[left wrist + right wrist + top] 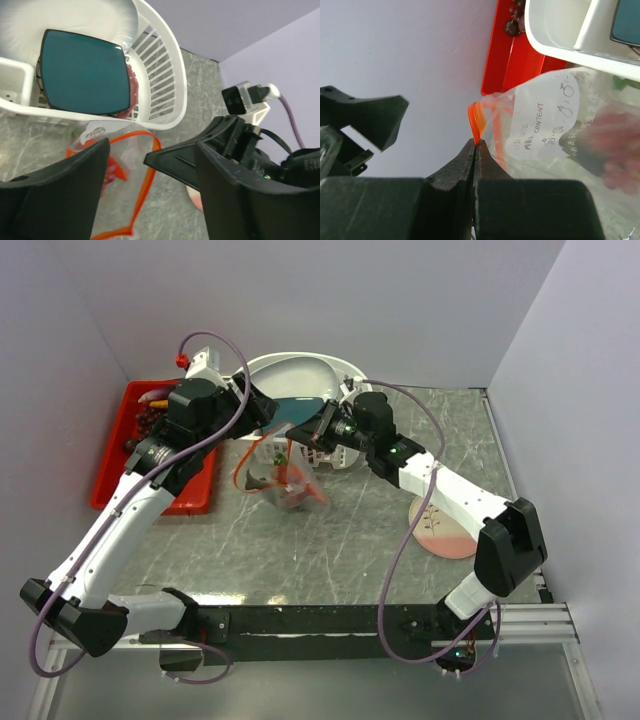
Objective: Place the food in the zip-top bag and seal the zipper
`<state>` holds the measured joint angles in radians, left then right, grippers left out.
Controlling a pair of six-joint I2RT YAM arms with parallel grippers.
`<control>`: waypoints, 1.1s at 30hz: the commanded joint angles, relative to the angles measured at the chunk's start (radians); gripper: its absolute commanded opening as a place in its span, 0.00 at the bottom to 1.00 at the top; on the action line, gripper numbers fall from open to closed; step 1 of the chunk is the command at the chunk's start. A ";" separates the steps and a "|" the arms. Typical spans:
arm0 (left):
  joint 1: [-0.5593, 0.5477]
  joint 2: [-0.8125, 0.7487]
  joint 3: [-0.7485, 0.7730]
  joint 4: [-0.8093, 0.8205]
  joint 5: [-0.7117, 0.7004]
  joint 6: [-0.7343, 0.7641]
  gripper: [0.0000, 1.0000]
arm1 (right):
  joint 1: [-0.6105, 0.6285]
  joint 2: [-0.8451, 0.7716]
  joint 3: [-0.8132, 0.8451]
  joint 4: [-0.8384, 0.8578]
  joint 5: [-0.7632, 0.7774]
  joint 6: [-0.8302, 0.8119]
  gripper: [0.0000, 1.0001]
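While the right claw (pixel 476 146) is clamped tight on the zipper (pixel 476 120), the zip-top bag (pixel 287 483) hangs at mid-counter (pixel 330 550), mouth agape. Left claw (pixel 150 200) stands wide, holding nothing, directly over the bag. Reddish and dark food (pixel 615 145) shows blurred inside. White basket (pixel 345 375) lies at the bag's 12 o'clock; red tray (pixel 115 440) with grapes (pixel 150 418) at 10 o'clock.
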<state>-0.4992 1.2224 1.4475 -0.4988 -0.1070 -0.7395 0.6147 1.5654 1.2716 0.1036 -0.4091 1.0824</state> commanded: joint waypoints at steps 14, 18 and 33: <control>0.350 0.034 -0.047 0.048 -0.204 0.000 0.67 | -0.020 -0.388 -0.230 -0.002 0.067 -0.111 0.00; 0.488 0.144 -0.055 0.071 -0.206 -0.018 0.61 | -0.020 -0.491 -0.279 -0.082 0.092 -0.234 0.00; 0.672 0.663 0.121 0.099 -0.226 -0.277 0.76 | -0.023 -0.502 -0.316 -0.194 0.000 -0.403 0.00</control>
<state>0.1715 1.8023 1.4616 -0.4088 -0.3214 -0.9424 0.5976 1.0634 0.9409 -0.1379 -0.3634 0.7113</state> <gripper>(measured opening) 0.760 0.010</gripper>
